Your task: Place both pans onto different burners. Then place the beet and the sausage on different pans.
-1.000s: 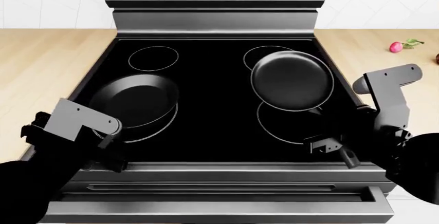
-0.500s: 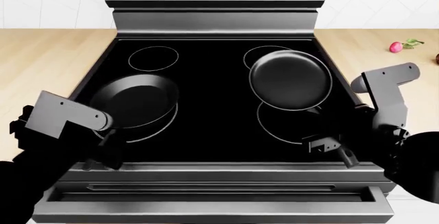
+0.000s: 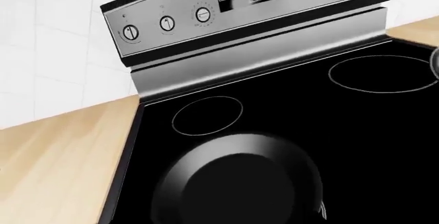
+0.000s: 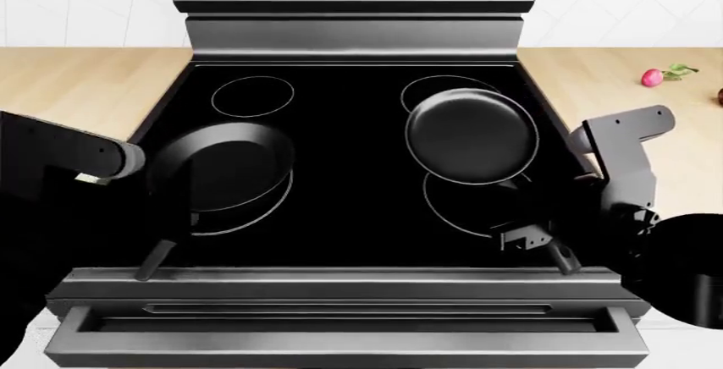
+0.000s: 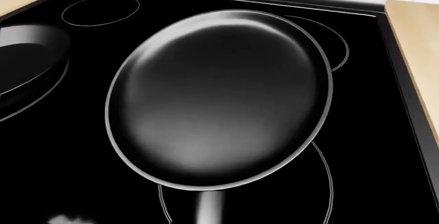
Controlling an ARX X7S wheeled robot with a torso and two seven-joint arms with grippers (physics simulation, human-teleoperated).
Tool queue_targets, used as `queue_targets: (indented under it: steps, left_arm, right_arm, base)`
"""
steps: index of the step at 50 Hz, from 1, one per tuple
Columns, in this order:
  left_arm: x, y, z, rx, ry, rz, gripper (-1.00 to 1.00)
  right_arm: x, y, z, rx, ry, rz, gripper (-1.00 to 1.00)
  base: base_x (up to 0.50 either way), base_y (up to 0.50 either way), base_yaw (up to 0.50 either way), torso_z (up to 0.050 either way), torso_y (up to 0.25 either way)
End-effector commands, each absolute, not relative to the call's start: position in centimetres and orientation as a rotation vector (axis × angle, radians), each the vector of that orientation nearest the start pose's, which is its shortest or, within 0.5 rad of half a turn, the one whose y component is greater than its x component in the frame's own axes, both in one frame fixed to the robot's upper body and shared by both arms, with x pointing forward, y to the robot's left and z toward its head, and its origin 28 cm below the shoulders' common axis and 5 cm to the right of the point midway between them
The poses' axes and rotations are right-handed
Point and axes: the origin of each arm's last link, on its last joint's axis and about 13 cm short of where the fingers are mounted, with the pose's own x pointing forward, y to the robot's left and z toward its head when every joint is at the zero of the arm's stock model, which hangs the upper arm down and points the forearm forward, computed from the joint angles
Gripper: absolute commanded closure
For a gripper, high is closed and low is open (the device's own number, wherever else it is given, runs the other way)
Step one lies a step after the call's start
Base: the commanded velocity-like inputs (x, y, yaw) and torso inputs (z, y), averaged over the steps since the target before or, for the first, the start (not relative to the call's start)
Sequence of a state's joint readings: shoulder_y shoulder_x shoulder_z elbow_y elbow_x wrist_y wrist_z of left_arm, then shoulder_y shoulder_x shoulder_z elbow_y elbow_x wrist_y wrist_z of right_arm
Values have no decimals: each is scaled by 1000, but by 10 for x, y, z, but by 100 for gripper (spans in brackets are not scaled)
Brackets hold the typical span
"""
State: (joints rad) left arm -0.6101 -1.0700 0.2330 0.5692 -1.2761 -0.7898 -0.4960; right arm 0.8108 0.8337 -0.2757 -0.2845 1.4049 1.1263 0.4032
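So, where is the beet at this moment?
In the head view, the beet lies on the wooden counter to the right of the cooktop, near the back, beyond the right arm and apart from both pans.

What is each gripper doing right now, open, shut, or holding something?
Left gripper: out of view; state cannot be told.
Right gripper: shut on the long handle of the smaller matte-black frying pan.
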Motion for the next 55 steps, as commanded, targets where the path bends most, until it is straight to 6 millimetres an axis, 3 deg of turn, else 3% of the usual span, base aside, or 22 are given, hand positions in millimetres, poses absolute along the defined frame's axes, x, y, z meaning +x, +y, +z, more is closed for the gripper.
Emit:
queue_targets:
  steps: [1, 13, 55]
  left_arm:
    - [214, 302, 244, 162, 16, -129, -100]
    - [215, 301, 251, 137, -36, -132, -100]
    - [217, 302, 247, 134, -49, -108, -100]
  right_arm:
    - [255, -187, 232, -63, 347, 263, 100]
    - [249, -198, 228, -50, 353, 214, 100]
    - [259, -201, 195, 0, 413, 206, 100]
  base:
    - [0, 0, 0, 0, 10]
    - [0, 0, 0, 1, 2]
    - [0, 0, 0, 1, 2]
